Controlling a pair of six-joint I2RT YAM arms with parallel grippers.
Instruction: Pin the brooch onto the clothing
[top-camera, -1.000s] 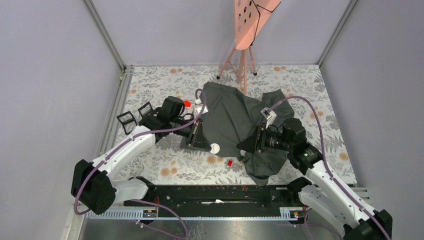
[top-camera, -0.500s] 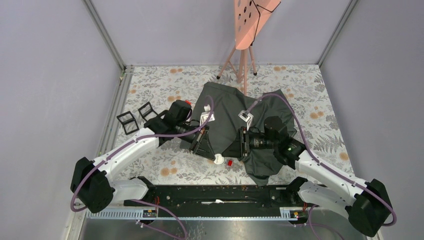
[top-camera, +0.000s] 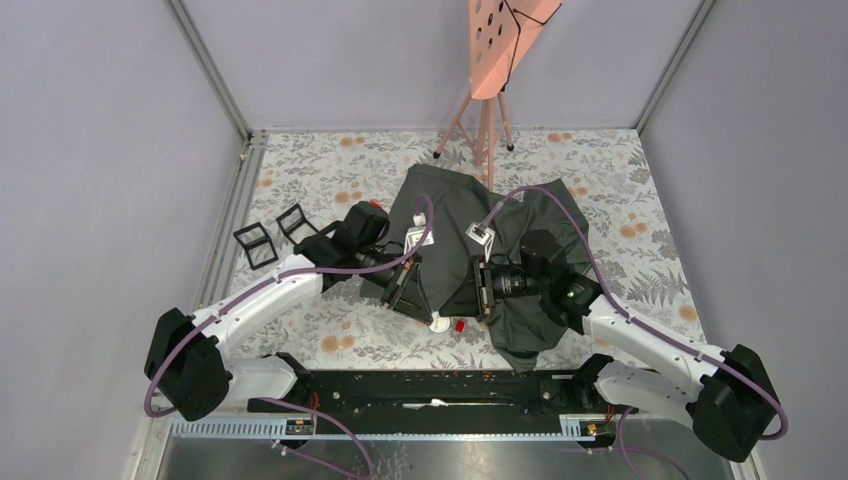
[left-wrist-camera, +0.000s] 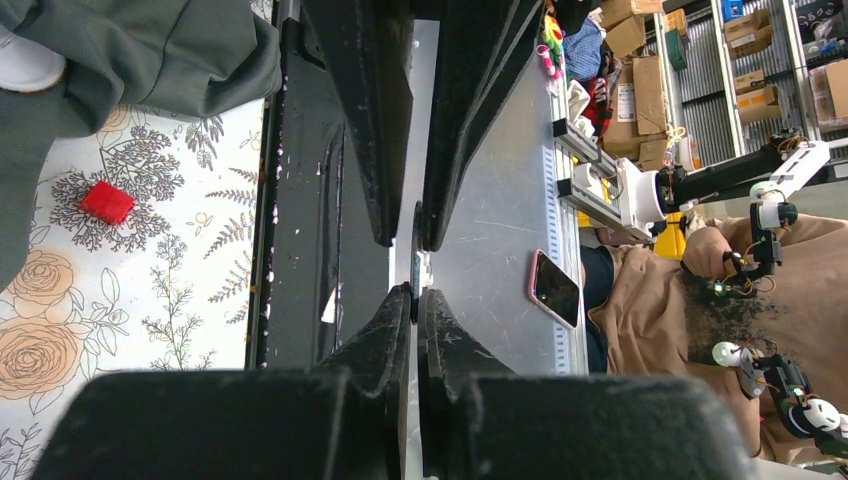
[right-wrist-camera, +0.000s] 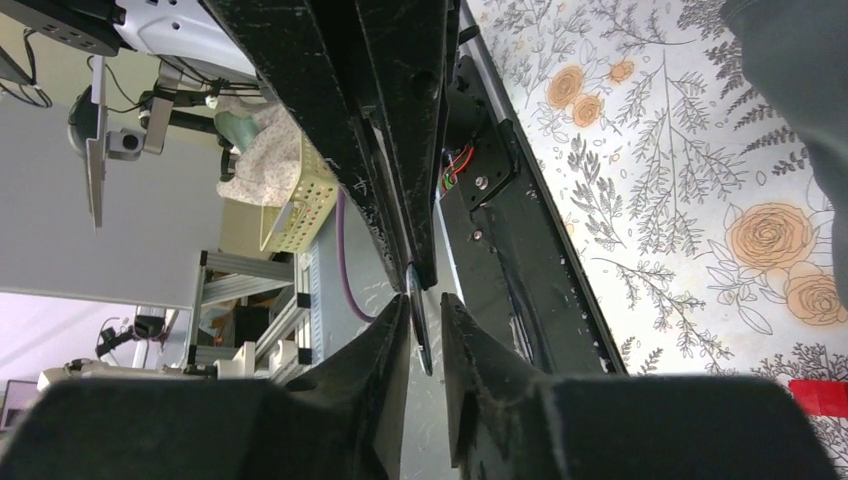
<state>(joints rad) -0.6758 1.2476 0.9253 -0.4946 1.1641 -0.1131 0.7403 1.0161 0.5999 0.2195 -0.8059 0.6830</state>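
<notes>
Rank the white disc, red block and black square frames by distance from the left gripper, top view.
1. White disc, right at the tip of the left gripper.
2. Red block, just right of the disc.
3. Black square frames, far off to the left, near the wall.

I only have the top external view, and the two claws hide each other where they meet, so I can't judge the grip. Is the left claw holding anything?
Observer: Yes. The left wrist view shows the left claw shut on a thin dark piece, seen edge-on.
Operator: And the right claw?
Observer: The right wrist view shows the right claw with one finger on either side of that piece and a slit open beside it, so it is not clamped.
Operator: Any fabric caught in there?
Observer: No. In the left wrist view the T-shirt sits in a corner, apart from the piece.
</notes>
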